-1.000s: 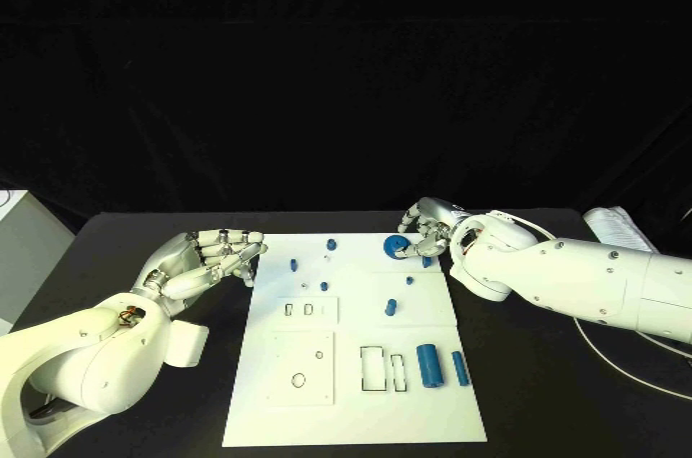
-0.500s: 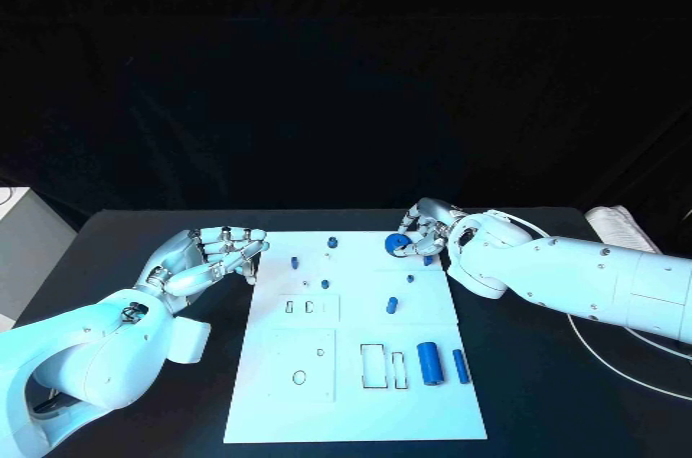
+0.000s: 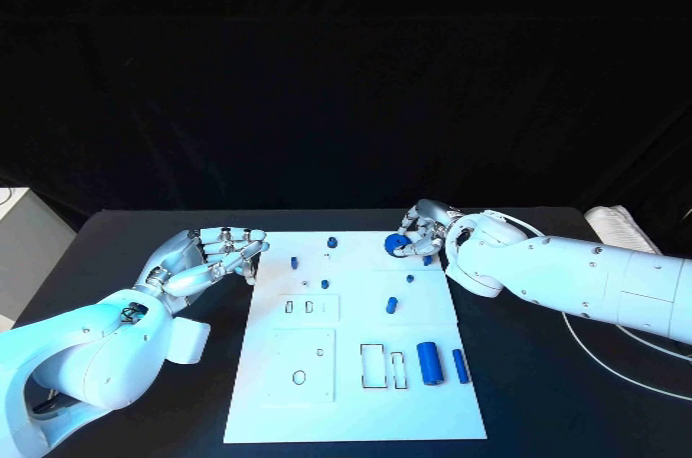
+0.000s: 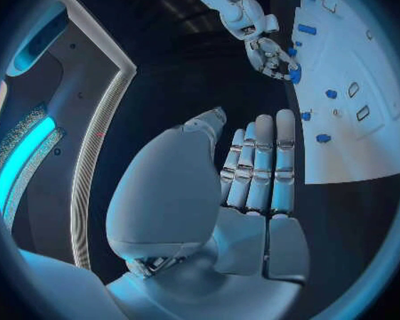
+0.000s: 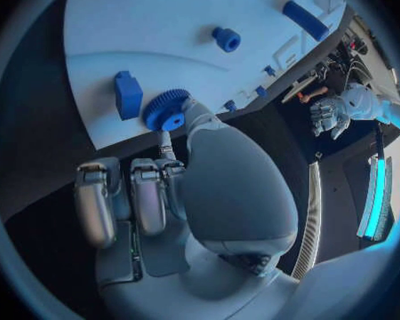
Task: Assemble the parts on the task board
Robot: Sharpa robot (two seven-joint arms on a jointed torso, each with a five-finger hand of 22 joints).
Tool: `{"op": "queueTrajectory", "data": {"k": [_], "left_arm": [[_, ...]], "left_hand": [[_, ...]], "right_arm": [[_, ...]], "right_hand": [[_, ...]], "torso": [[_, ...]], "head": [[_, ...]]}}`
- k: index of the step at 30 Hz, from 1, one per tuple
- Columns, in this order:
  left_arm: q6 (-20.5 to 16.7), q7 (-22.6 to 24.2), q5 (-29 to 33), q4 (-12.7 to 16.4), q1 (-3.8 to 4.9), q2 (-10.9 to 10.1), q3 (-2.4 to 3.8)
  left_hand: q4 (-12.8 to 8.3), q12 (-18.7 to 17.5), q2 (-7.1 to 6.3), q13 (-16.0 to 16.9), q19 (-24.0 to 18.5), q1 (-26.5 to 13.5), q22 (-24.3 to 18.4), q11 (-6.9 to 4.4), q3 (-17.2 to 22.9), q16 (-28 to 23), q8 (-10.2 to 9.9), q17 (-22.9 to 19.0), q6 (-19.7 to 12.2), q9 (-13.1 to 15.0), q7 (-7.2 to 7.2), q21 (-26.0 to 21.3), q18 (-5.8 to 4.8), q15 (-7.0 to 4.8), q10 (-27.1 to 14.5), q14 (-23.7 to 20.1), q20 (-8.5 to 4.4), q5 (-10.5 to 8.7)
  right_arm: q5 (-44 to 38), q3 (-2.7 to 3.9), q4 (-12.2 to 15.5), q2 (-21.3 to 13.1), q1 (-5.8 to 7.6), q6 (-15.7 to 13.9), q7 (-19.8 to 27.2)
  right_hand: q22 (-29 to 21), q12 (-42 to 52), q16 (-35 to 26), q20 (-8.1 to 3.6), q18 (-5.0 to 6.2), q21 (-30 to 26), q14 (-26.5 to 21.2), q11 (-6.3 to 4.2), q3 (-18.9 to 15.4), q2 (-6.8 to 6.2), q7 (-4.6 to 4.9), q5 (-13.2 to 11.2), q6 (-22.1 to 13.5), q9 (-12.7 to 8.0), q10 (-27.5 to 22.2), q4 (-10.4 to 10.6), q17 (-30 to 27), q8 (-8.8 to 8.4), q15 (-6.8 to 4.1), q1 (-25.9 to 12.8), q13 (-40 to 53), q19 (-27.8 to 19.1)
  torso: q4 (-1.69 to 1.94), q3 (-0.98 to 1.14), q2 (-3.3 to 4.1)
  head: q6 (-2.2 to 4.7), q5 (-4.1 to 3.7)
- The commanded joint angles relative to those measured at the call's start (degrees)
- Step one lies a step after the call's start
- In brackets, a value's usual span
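1. Task board point(image 3: 361, 378): white plate, mid black table point(image 3: 548, 398), lying between the two hands.
2. R hand point(image 3: 418, 235): at board's far R corner. Thumb + a finger pinch the blue gear point(image 3: 397, 244); gear's edge sits at the fingertips, low over the board surface. Whether it touches the plate: can't tell. Other fingers curled in beside it, per R wrist view point(image 5: 133, 199).
3. Blue gear, R wrist view point(image 5: 167, 109): toothed disc w/ centre hub, at the thumb tip; small blue block point(image 5: 127, 94) just beside it on the board, blue round peg point(image 5: 225, 38) further out past the fingers.
4. L hand point(image 3: 216, 258): off the board, just beside its L edge, over bare table. Holds nothing; fingers straight + side by side, thumb apart, per L wrist view point(image 4: 253, 171).
5. Blue cylinders, large point(image 3: 428, 362) + slim point(image 3: 460, 365): lie side by side on board's near R part, well away from both hands.
6. Small blue pegs, e.g. point(image 3: 391, 304), point(image 3: 332, 243): spread over board's far half, between the hands.
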Motion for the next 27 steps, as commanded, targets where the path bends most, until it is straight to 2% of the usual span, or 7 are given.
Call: {"op": "queueTrajectory", "data": {"k": [1, 9, 12, 14, 20, 27], "left_arm": [[1.06, 0.24, 0.13, 0.09, 0.06, 0.07, 0.05], [1.09, 0.16, 0.13, 0.09, 0.06, 0.05, 0.04], [1.08, 0.15, 0.13, 0.09, 0.06, 0.03, 0.04], [1.07, 0.14, 0.13, 0.09, 0.06, 0.02, 0.04], [1.08, 0.13, 0.13, 0.09, 0.06, 0.01, 0.04], [1.09, 0.12, 0.13, 0.09, 0.06, -0.02, 0.04]], "left_hand": [[-0.14, -0.10, -0.31, 0.09, -0.42, -0.10, 0.05, 0.13, 0.33, 0.32, 0.08, -0.02, -0.46, 0.08, 0.04, 0.21, 0.75, -0.08, -0.36, -0.35, 0.11, -0.34], [-0.11, -0.08, -0.30, 0.10, -0.56, -0.17, 0.16, 0.12, 0.39, 0.40, 0.08, -0.06, -0.50, 0.12, 0.02, 0.37, 0.76, -0.08, -0.39, -0.41, 0.12, -0.36], [-0.11, -0.08, -0.30, 0.10, -0.56, -0.17, 0.16, 0.12, 0.39, 0.40, 0.08, -0.06, -0.50, 0.12, 0.02, 0.37, 0.76, -0.08, -0.39, -0.41, 0.12, -0.36], [-0.11, -0.08, -0.30, 0.10, -0.56, -0.17, 0.16, 0.12, 0.39, 0.40, 0.08, -0.06, -0.50, 0.12, 0.02, 0.37, 0.76, -0.08, -0.39, -0.41, 0.12, -0.36], [-0.11, -0.08, -0.30, 0.10, -0.56, -0.17, 0.16, 0.12, 0.39, 0.40, 0.08, -0.06, -0.50, 0.12, 0.02, 0.37, 0.76, -0.08, -0.39, -0.41, 0.12, -0.36], [-0.12, -0.07, -0.24, 0.10, -0.61, -0.14, 0.20, 0.11, 0.46, 0.43, 0.09, -0.08, -0.50, 0.14, 0.00, 0.43, 0.77, -0.09, -0.40, -0.43, 0.12, -0.36]], "right_arm": [[0.07, -0.06, -0.31, 0.13, -0.10, 1.43, -0.47], [-0.51, -0.12, -0.73, 0.40, -0.11, 1.41, -0.66], [-0.82, -0.13, -0.68, 0.36, -0.12, 0.77, -0.47], [-1.15, -0.14, -0.50, 0.33, -0.13, 0.21, -0.19], [-4.12, -0.15, 0.89, 0.29, -0.22, -2.72, 1.12], [-9.20, -0.14, 3.10, 0.20, -0.27, -6.60, 1.51]], "right_hand": [[15.08, 0.12, 0.20, 0.37, -0.81, 0.12, 6.18, 0.28, 0.34, 0.48, -0.06, 0.19, 0.12, -0.03, 6.10, -0.01, 15.05, 0.19, 0.32, 0.02, 15.06, 5.89], [15.08, 0.12, 0.20, 0.35, -0.81, 0.12, 6.18, 0.25, 1.20, 0.98, -0.10, 0.19, 0.41, -0.09, 6.10, -0.22, 15.05, 0.37, 0.29, 0.35, 15.06, 5.89], [15.08, 0.12, 0.20, 0.25, -0.81, 0.12, 6.18, 0.07, 3.72, 2.41, -0.30, 0.24, 1.50, -0.32, 6.10, -0.61, 15.05, 0.56, 0.14, 1.44, 15.06, 5.89], [15.08, 0.12, 0.20, -0.08, -0.81, 0.12, 6.18, -0.46, 7.22, 3.46, -0.88, 0.30, 3.41, -0.60, 6.10, -0.91, 15.05, 0.67, -0.30, 2.34, 15.06, 5.89], [15.08, 0.12, 0.20, -1.12, -0.81, 0.12, 6.18, -1.72, 13.26, 1.86, -2.32, 0.11, 7.76, -0.75, 6.10, -2.29, 15.05, 1.12, -1.44, 1.00, 15.06, 5.89], [15.08, 0.12, 0.20, -1.59, -0.81, 0.12, 6.18, -2.26, 15.41, 1.45, -2.89, 0.02, 9.11, -0.59, 6.10, -2.93, 15.05, 1.49, -1.92, -0.57, 15.06, 5.89]], "torso": [[0.00, -0.01, 0.05], [0.00, 0.02, 0.00], [-0.05, 0.00, 0.00], [-0.09, 0.00, -0.01], [-0.07, 0.02, 0.01], [-0.01, -0.08, -0.06]], "head": [[-0.07, 0.09], [-0.18, 0.19], [-0.18, 0.20], [-0.16, 0.25], [-0.10, 0.21], [0.02, 0.20]]}}
